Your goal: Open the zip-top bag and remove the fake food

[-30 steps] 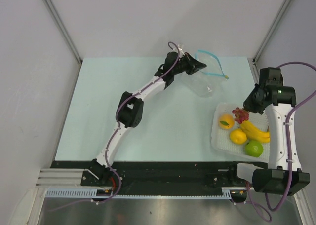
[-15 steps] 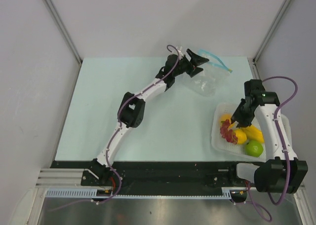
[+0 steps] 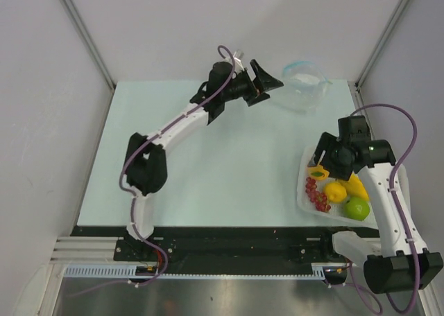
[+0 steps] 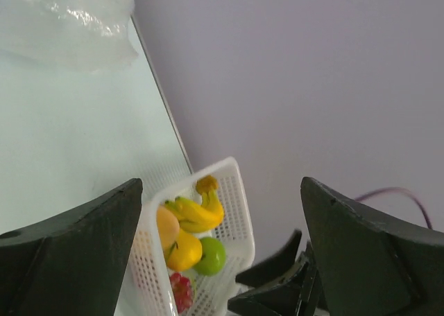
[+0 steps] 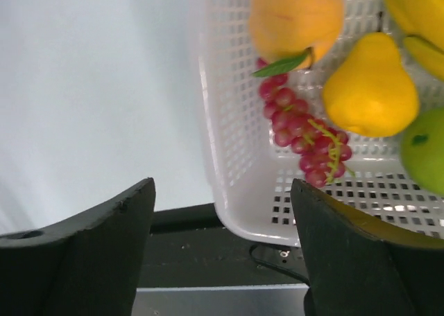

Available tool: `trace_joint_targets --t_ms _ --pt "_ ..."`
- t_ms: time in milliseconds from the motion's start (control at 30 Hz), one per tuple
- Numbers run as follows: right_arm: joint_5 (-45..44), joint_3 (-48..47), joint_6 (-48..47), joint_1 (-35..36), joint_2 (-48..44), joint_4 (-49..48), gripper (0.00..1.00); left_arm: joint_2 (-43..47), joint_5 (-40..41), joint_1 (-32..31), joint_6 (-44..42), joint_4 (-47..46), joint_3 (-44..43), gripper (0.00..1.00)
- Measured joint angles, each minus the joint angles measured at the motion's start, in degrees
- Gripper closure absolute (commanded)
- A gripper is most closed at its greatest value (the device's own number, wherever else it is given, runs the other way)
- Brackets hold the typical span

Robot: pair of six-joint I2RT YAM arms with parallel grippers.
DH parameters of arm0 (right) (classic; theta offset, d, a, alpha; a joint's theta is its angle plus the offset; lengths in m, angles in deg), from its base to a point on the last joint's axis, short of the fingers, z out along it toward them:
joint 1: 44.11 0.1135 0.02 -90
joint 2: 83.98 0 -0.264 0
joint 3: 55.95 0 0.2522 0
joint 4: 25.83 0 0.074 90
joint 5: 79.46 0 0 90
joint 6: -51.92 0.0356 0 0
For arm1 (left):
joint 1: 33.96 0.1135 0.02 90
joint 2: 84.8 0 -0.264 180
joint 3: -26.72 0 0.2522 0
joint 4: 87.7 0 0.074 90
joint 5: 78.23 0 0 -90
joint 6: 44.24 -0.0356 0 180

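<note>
The zip-top bag point(image 3: 302, 89) lies crumpled and clear at the table's back right, with nothing coloured showing inside; it also shows in the left wrist view point(image 4: 62, 18). My left gripper point(image 3: 272, 86) point(image 4: 222, 181) hovers open just left of it, apart from it and holding nothing. The fake food sits in a white basket point(image 3: 302, 191): orange point(image 3: 318, 172) point(image 5: 297, 14), red berry cluster point(image 3: 318, 195) point(image 5: 302, 130), yellow pear point(image 3: 336, 191) point(image 5: 371, 87), banana point(image 3: 358, 186), green apple point(image 3: 357, 208) point(image 5: 427, 160). My right gripper point(image 3: 320, 156) point(image 5: 222, 183) is open and empty above the basket's left rim.
The basket point(image 5: 229, 156) stands at the table's near right corner, next to the black front rail point(image 5: 194, 233). Grey walls close in the table on the left, back and right. The right arm's base point(image 3: 388, 264) sits just below the basket.
My left gripper opened and let go of the bag, which dropped onto the table, and the arm drew back left. My right gripper opened and released the berry cluster into the basket.
</note>
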State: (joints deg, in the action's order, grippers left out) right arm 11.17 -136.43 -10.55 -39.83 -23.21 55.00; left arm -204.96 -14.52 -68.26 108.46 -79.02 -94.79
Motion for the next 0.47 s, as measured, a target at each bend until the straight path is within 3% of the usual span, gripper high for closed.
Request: trace_joint_targets --t_ms 67,200,333,467 --pt "0.61 0.02 -0.24 3.32 -1.6 -0.59 0.0 7.37 0.57 -1.53 -2.75 1.44 6.47 0.0" --pt "1.49 0.33 0.24 8.76 -7.17 -3.43 0.0 23.76 3.37 -9.03 -10.25 5.84 20.44 0.0" --pt "3.87 0.35 2.93 9.49 -17.11 -7.34 0.0 42.34 7.08 -18.6 -15.5 7.85 37.64 0.0" --pt "5.86 0.24 7.3 9.49 -26.16 -8.55 0.0 61.75 11.41 -19.82 -16.7 7.93 51.91 0.0"
